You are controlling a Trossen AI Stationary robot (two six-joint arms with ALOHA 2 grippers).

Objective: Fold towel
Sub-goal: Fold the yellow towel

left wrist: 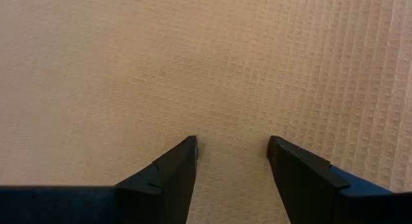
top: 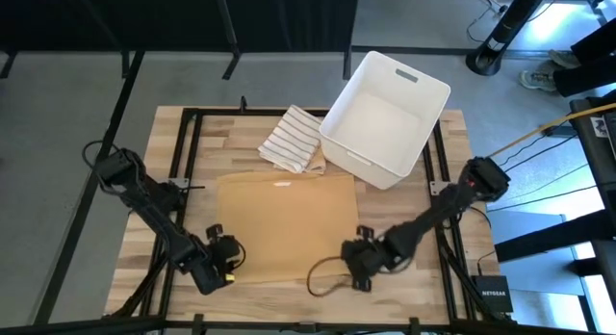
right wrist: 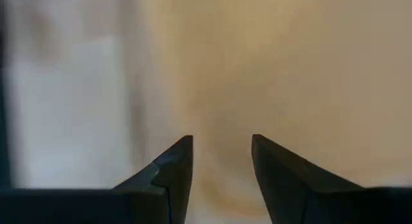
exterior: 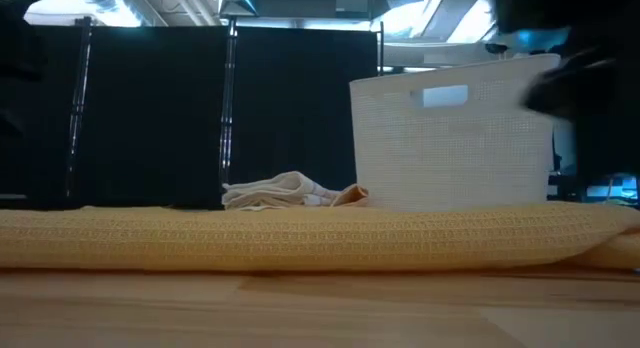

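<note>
A tan waffle-weave towel (top: 284, 224) lies flat on the wooden table as a rectangle; the low view shows it (exterior: 300, 238) as a thick band across the table. My left gripper (top: 227, 261) stands at the towel's near left corner, open, its fingers (left wrist: 174, 176) pointing steeply down over the weave (left wrist: 206, 69). My right gripper (top: 358, 268) stands at the towel's near right corner, also open (right wrist: 222, 143), with blurred tan cloth (right wrist: 290, 69) beyond it. Whether either gripper's fingertips touch the cloth does not show.
A white plastic basket (top: 385, 118) stands at the far right, just beyond the towel. A striped cloth (top: 292, 141) lies bunched to its left. A dark cable loop (top: 322, 277) lies near the front edge. A black metal frame (top: 183, 152) runs along the table's sides.
</note>
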